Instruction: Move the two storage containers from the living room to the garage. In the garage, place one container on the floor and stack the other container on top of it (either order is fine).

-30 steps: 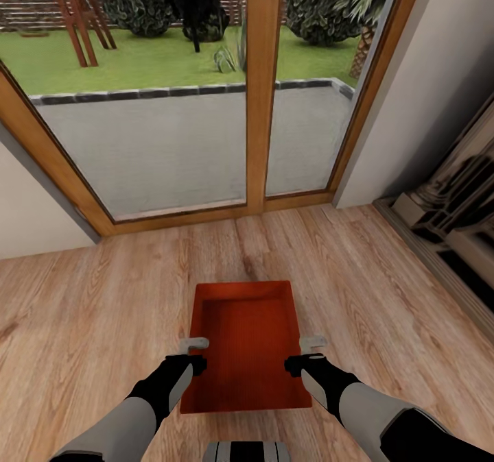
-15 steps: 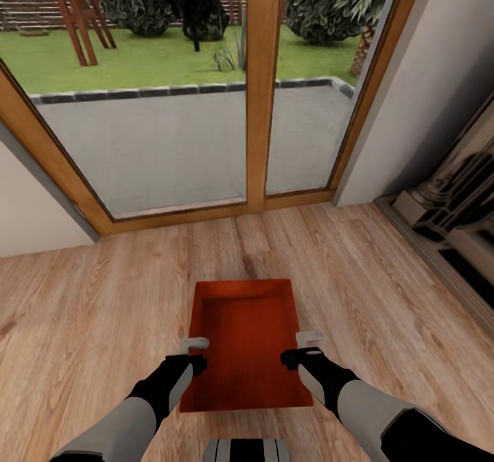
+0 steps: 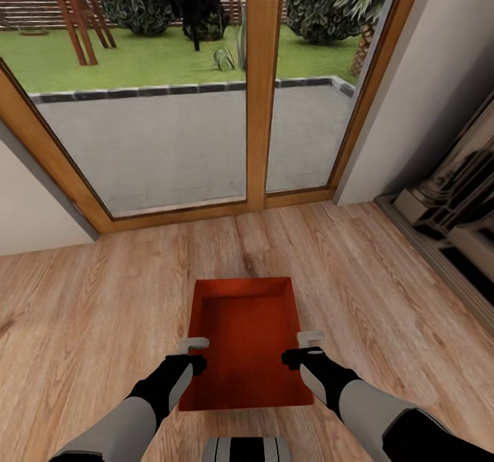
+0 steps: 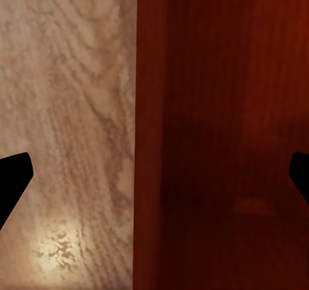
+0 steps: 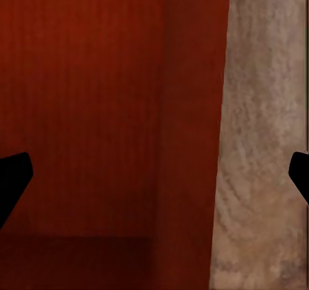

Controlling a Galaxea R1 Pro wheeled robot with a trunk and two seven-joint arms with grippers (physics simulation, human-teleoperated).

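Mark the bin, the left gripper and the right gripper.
bin [image 3: 247, 338], head view, on its inner bottom.
left gripper [image 3: 194, 345], head view, midway between its fingertips at the bin's left wall.
right gripper [image 3: 310, 338], head view, midway between its fingertips at the bin's right wall.

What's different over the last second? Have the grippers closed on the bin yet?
The right gripper has shifted inward to the storage container's right wall. No grasp yet: both wrist views show open fingers straddling a side wall. The left gripper has stayed at the left wall, and the container remains on the wood-plank floor.
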